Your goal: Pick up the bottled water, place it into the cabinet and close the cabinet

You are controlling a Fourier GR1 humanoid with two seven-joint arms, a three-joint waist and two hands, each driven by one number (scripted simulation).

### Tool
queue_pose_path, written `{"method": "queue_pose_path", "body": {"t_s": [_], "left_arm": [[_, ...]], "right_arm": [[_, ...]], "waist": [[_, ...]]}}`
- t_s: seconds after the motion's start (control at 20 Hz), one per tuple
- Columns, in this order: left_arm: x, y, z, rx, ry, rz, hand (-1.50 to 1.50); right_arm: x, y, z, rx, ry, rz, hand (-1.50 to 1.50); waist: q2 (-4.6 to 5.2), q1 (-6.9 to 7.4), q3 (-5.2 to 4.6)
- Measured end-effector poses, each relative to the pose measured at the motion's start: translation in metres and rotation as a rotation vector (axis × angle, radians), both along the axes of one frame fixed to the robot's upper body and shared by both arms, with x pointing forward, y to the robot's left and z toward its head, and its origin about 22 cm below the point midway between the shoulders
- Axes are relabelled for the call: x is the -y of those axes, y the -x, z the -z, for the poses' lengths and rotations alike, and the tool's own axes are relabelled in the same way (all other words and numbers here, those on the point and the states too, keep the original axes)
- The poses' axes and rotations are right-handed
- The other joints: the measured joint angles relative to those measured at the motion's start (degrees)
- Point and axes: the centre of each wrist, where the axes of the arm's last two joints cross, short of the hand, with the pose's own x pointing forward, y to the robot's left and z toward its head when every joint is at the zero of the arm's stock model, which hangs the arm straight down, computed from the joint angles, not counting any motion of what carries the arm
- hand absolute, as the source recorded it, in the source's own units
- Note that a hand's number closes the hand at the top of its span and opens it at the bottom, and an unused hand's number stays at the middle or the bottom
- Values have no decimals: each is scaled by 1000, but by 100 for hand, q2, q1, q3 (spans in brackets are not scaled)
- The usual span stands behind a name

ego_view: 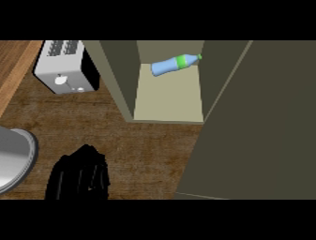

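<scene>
The fingers [84, 157] of the left hand [79, 176] are hanging together as one dark mass at the lower left of the view, and I cannot tell whether they are straight or curled; nothing is showing inside them. The right hand is not showing anywhere, and the big olive cabinet door [271, 126] is filling the right side where it might be. The water bottle [175, 64] is already lying inside the cabinet [119, 79], on its pale shelf [167, 101], toward the back and well apart from the hand. So the picking up and the placing are looking done, judging by how things lie. What is remaining is the closing: the door is standing swung wide open, its face turned toward the viewer, and it is needing to be pushed round onto the opening. The bottle is lying on its side, not upright. Its long axis is running on a slant across the shelf, from lower left to upper right in the view, with the green-banded neck and cap pointing toward the upper right, close to the cabinet's right wall, and the blue base pointing toward the left. A toaster [64, 65] is sitting on the wooden counter [119, 140] just left of the cabinet, and a grey metal pot [4, 159] is showing at the left edge.
</scene>
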Motion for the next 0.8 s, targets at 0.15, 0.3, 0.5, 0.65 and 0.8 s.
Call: {"method": "queue_pose_path", "body": {"t_s": [0.15, 0.3, 0.5, 0.65, 0.8], "left_arm": [[-11, 23, -7, 6, -4, -17, 150], [-24, 44, -10, 5, -8, -36, 150], [-41, 67, -19, 14, -4, -53, 150], [-56, 79, -19, 13, -8, -61, 150], [-71, 91, -27, 19, -4, -67, 150]], "right_arm": [[-3, -2, -3, -8, 17, -20, 150], [-8, -5, -7, -24, 33, -33, 150], [-21, -12, -12, -20, 18, -32, 150], [-39, -15, -23, 3, -20, -59, 150], [-58, -23, -34, 21, -53, -73, 150]], "waist": [[0, -4, -3], [2, -15, -7], [4, -12, -10], [12, -15, -12], [23, -23, -7]]}}
